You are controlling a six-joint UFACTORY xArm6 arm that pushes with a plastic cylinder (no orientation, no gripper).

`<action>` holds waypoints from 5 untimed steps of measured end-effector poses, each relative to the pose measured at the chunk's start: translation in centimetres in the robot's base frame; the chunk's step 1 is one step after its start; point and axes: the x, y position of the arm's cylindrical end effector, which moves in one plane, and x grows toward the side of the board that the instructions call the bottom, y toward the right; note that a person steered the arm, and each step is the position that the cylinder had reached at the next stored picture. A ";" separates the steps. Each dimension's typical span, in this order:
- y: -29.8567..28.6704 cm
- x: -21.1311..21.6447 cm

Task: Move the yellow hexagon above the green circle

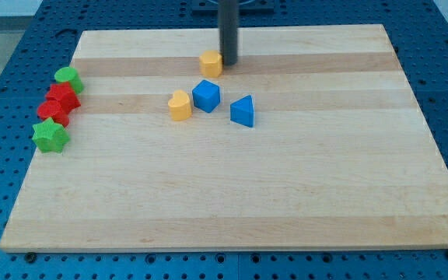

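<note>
1. Resting near the view's top centre of the wooden desk (pixel 286 194), the yellow hexagon (pixel 211 63) is touching my tip (pixel 229 64), which sits just at its right.
2. The tool is a plain rod with no jaws, so it neither opens nor closes; it only pushes.
3. The green circle (pixel 69 78) lies well apart at the view's left edge, above red blocks (pixel 59 103).
4. The hexagon looks small, rigid and light, likely sliding easily; pushing squarely on a flat right-hand face should limit spinning.
</note>
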 end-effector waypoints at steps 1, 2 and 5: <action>-6.9 -0.3; -8.6 -0.3; -2.7 4.5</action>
